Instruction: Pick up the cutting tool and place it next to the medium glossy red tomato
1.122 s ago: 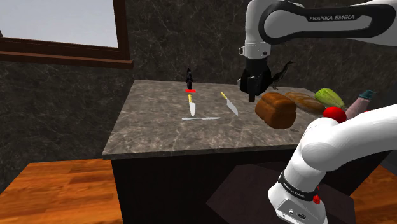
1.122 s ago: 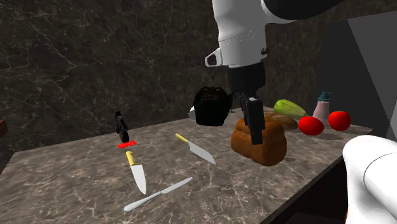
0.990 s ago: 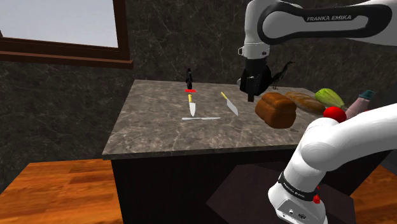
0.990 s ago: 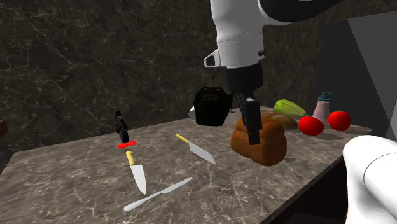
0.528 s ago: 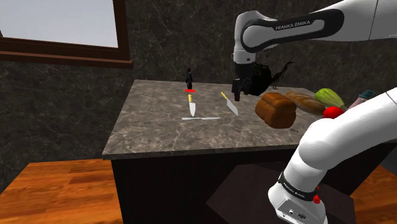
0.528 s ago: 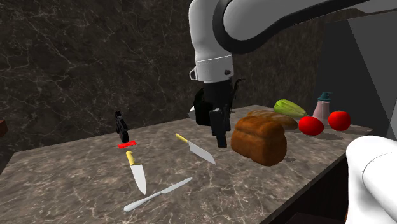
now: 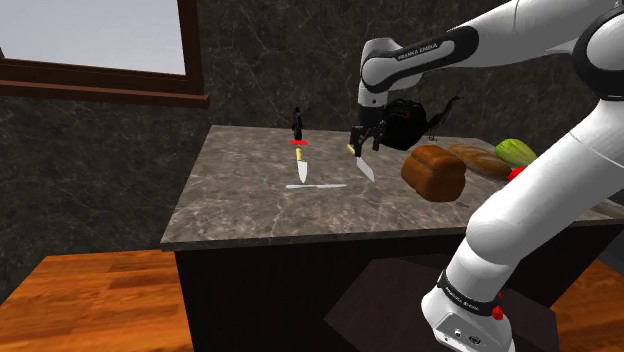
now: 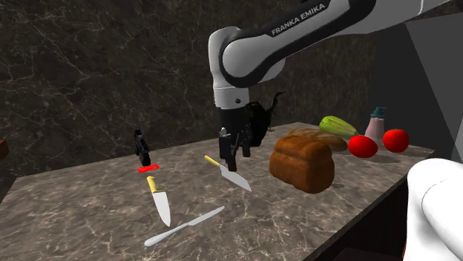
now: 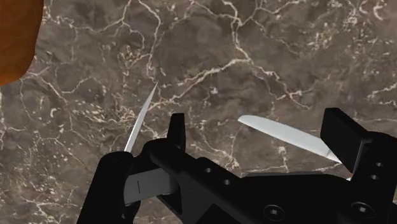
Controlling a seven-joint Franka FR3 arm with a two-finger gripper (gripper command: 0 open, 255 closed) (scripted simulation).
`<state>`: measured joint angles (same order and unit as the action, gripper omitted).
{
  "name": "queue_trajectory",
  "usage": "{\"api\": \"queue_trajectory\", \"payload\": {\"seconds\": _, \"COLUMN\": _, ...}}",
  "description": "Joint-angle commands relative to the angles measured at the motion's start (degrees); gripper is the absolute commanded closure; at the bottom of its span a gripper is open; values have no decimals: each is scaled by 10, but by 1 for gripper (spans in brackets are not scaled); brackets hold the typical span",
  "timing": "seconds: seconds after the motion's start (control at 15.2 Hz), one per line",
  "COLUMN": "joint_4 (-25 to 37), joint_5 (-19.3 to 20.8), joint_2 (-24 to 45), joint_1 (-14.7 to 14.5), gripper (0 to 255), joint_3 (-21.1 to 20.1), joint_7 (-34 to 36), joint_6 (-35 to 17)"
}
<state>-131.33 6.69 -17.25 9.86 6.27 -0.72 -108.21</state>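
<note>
1. I have my gripper (image 8: 231,153) low over the dark stone table (image 8: 89,215), near the middle of the second exterior view.
2. In the wrist view its two black fingers (image 9: 176,130) stand wide apart. They hold nothing.
3. The knife (image 8: 228,173) that I am after lies flat on the table, right under the gripper. It has a yellow handle and a shiny blade.
4. In the second exterior view the handle points up and left, toward the back wall. The tip points to the lower right.
5. In the wrist view the silver table knife's blade (image 9: 286,137) lies on the table between the two fingers. I cannot see either finger touching it.
6. A thin pointed blade (image 9: 141,119) shows just outside one finger. It belongs to the knife that I am after.
7. A second knife (image 8: 159,200), also with a yellow handle, lies in the lower left of the second exterior view. A silver table knife (image 8: 184,226) lies near it, close to the bottom edge.
8. A brown bread loaf (image 8: 300,163) sits just right of the gripper.
9. Far to the right sit the left red tomato (image 8: 363,146) and the right red tomato (image 8: 395,139). They are well apart from the knife, with the bread in between. I cannot tell which one is the medium one.
10. A black kettle (image 8: 252,122) stands behind the gripper.
</note>
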Motion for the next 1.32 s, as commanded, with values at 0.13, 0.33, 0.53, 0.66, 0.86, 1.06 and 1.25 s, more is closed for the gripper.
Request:
{"api": "queue_trajectory", "payload": {"seconds": 0.13, "joint_4": 41, "joint_5": -14, "joint_2": 72, "joint_1": 19, "gripper": 0, "joint_3": 25, "joint_7": 11, "joint_6": -45}}
{"api": "queue_trajectory", "payload": {"seconds": 0.33, "joint_4": 76, "joint_5": -30, "joint_2": 127, "joint_1": 32, "gripper": 0, "joint_3": 42, "joint_7": 17, "joint_6": -73}}
{"api": "queue_trajectory", "payload": {"seconds": 0.53, "joint_4": 115, "joint_5": -51, "joint_2": 181, "joint_1": 46, "gripper": 0, "joint_3": 58, "joint_7": 20, "joint_6": -96}}
{"api": "queue_trajectory", "payload": {"seconds": 0.66, "joint_4": 143, "joint_5": -68, "joint_2": 216, "joint_1": 57, "gripper": 0, "joint_3": 67, "joint_7": 21, "joint_6": -108}}
{"api": "queue_trajectory", "payload": {"seconds": 0.86, "joint_4": 187, "joint_5": -96, "joint_2": 270, "joint_1": 74, "gripper": 0, "joint_3": 80, "joint_7": 21, "joint_6": -124}}
{"api": "queue_trajectory", "payload": {"seconds": 1.06, "joint_4": 235, "joint_5": -126, "joint_2": 324, "joint_1": 94, "gripper": 0, "joint_3": 89, "joint_7": 21, "joint_6": -134}}
{"api": "queue_trajectory", "payload": {"seconds": 1.25, "joint_4": 239, "joint_5": -135, "joint_2": 342, "joint_1": 100, "gripper": 0, "joint_3": 89, "joint_7": 20, "joint_6": -149}}
